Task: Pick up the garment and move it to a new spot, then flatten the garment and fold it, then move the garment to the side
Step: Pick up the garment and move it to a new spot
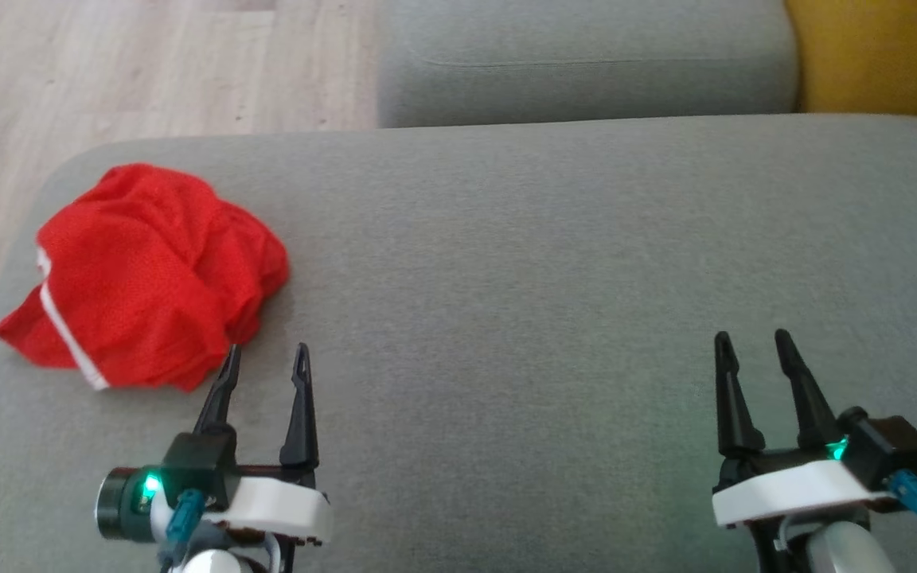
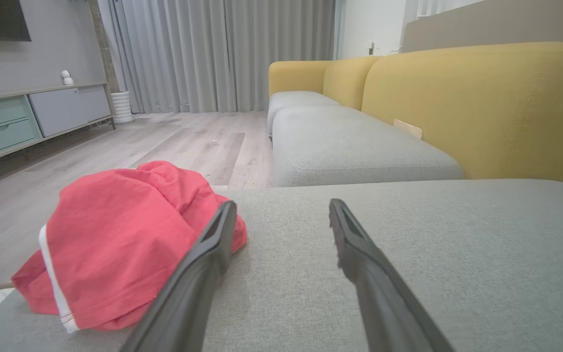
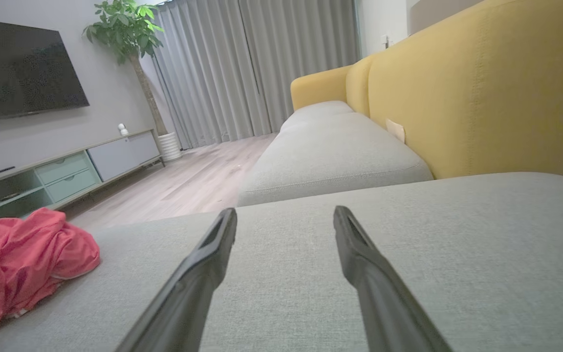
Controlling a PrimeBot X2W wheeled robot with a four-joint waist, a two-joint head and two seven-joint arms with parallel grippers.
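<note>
The garment (image 1: pixel 148 274) is a crumpled red mesh piece with a white stripe, lying in a heap at the left end of the grey cushion (image 1: pixel 554 263). My left gripper (image 1: pixel 266 356) stands open just to the right of the heap's near edge, its left fingertip almost at the cloth, nothing between the fingers. In the left wrist view the garment (image 2: pixel 120 249) lies left of the open left gripper (image 2: pixel 281 210). My right gripper (image 1: pixel 751 342) is open over bare cushion at the lower right, far from the cloth. The right wrist view shows the garment (image 3: pixel 22 264) at far left, beyond the open right gripper (image 3: pixel 285 215).
A second grey seat cushion (image 1: pixel 586 56) lies beyond a gap, with a yellow backrest (image 1: pixel 880 56) to the right. Wooden floor (image 1: pixel 108 79) runs past the cushion's left and far edges. A TV cabinet (image 3: pixel 66 166) and a potted plant (image 3: pixel 130 49) stand across the room.
</note>
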